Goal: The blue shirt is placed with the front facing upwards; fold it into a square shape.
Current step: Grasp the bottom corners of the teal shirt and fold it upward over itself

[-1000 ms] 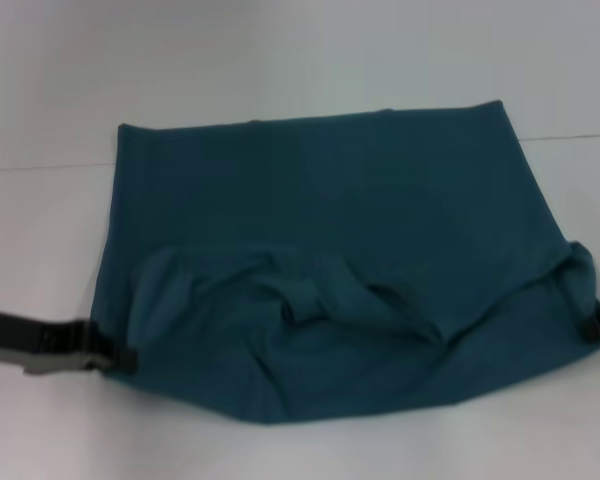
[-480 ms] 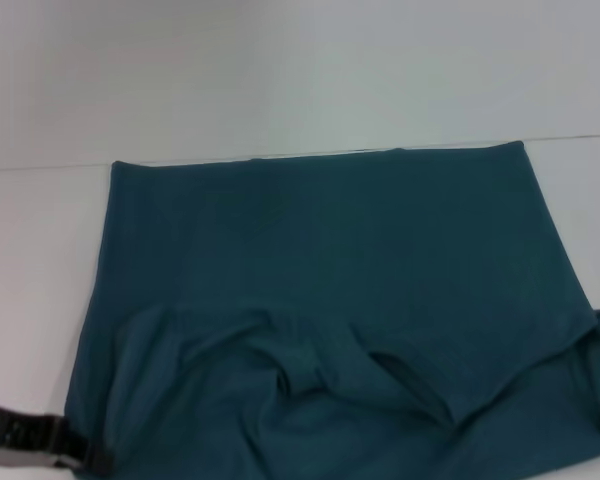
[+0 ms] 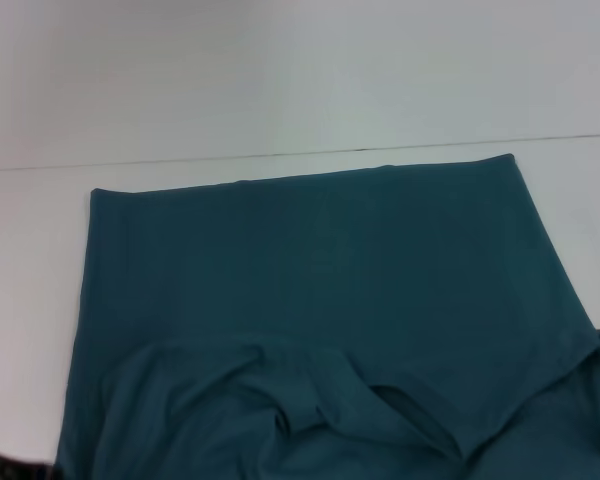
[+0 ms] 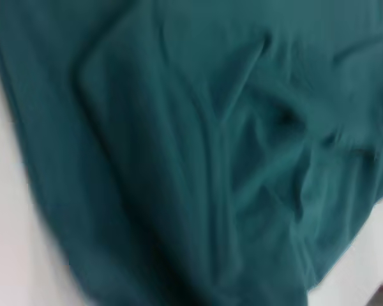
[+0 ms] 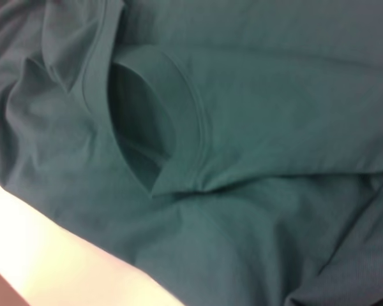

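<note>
Across the tabletop (image 3: 280,80) before me lies the blue shirt (image 3: 320,260), long axis sideways, collar nearest; both end effectors are clenched on it.

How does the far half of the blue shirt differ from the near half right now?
The far half of the blue shirt lies flat and smooth with a straight edge; the near half is rumpled, with an open sleeve end lying in it. Both are plain teal, no print showing.
</note>
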Motion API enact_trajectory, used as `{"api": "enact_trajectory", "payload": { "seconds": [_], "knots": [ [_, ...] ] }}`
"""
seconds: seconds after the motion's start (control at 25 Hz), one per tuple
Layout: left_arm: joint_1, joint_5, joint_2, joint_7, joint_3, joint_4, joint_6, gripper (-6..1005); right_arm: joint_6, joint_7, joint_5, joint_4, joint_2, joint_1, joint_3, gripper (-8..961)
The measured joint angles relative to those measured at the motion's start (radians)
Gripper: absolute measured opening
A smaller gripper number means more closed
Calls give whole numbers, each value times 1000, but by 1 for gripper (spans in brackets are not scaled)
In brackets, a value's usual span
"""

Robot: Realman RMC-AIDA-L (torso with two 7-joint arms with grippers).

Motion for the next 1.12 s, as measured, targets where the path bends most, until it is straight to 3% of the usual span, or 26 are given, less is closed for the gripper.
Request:
{"api": "enact_trajectory", "payload": {
  "seconds": [0.12, 0.24, 0.28, 0.32, 0.64, 0.92, 1.12],
  "knots": [
    [-30, -21, 19, -2, -53, -12, -22, 28, 54, 7, 30, -4, -8, 9, 66, 70],
    [-88, -26, 54, -41, -120, -71, -79, 28, 160, 31, 71, -8, -13, 16, 136, 70],
    [-88, -26, 54, -41, -120, -71, -79, 28, 206, 41, 88, -6, -14, 17, 150, 69],
    [-128, -23, 71, -92, -127, -110, -159, 27, 245, 49, 105, -4, -14, 18, 156, 69],
    [-246, -19, 69, -193, -83, -216, -438, 27, 475, 140, 219, 15, 4, 62, 159, 70],
    [-305, -24, 64, -253, -53, -240, -603, 27, 642, 195, 236, 20, 29, 114, 149, 70],
    [-352, -21, 64, -273, -42, -280, -737, 27, 801, 195, 233, 130, 30, 155, 124, 68]
  ]
}}
